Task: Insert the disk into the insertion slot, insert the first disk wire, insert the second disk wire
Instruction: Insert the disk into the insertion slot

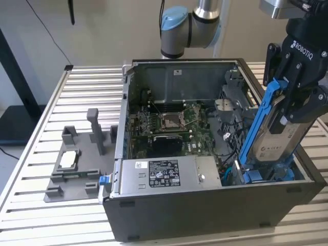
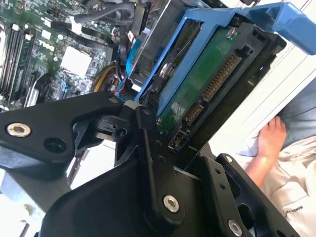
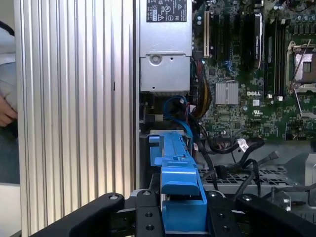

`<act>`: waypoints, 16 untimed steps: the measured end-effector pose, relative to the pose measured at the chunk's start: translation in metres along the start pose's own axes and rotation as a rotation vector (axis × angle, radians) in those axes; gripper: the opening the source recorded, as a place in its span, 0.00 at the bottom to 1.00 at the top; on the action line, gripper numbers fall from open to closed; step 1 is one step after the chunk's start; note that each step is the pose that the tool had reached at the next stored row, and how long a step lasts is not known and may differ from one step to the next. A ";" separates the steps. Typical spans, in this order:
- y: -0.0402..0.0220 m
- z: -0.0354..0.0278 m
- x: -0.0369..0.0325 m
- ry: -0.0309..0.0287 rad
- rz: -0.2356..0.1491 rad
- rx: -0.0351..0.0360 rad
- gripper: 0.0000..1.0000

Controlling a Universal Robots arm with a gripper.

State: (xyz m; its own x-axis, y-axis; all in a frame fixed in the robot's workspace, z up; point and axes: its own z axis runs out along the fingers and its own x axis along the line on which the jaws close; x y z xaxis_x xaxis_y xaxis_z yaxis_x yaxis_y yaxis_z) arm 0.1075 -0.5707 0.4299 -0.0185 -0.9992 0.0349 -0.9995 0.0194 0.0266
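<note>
Along the near wall of the open black PC case (image 1: 205, 210) sat the grey power-supply box (image 1: 164, 174). At the case's near corner on the exterior view's right, the disk (image 1: 277, 138) in its blue carrier frame (image 1: 259, 123) stood steeply tilted. Its lower end was down at the insertion slot (image 1: 271, 173) and its upper end was well above the case rim. The gripper (image 1: 287, 110) was clamped on the disk's flat faces. In the second wrist view the disk's green circuit board (image 2: 207, 84) and connectors faced the camera, and a person's hand (image 2: 271, 140) showed beyond. The motherboard (image 1: 174, 123) lay farther in. A grey fixture tray (image 1: 72, 179) rested on the slatted table (image 1: 92, 82) beside the case, on the exterior view's left.
</note>
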 end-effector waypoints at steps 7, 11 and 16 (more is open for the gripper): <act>-0.0026 0.0043 -0.0003 -0.0263 -0.002 -0.0003 0.33; -0.0032 0.0069 -0.0003 -0.0262 -0.008 0.0033 0.33; -0.0038 0.0109 -0.0003 -0.0262 -0.012 0.0097 0.33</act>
State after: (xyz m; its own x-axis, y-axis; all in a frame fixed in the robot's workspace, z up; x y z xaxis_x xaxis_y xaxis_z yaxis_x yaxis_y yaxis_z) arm 0.1111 -0.5708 0.4188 -0.0075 -0.9999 0.0084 -0.9998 0.0076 0.0172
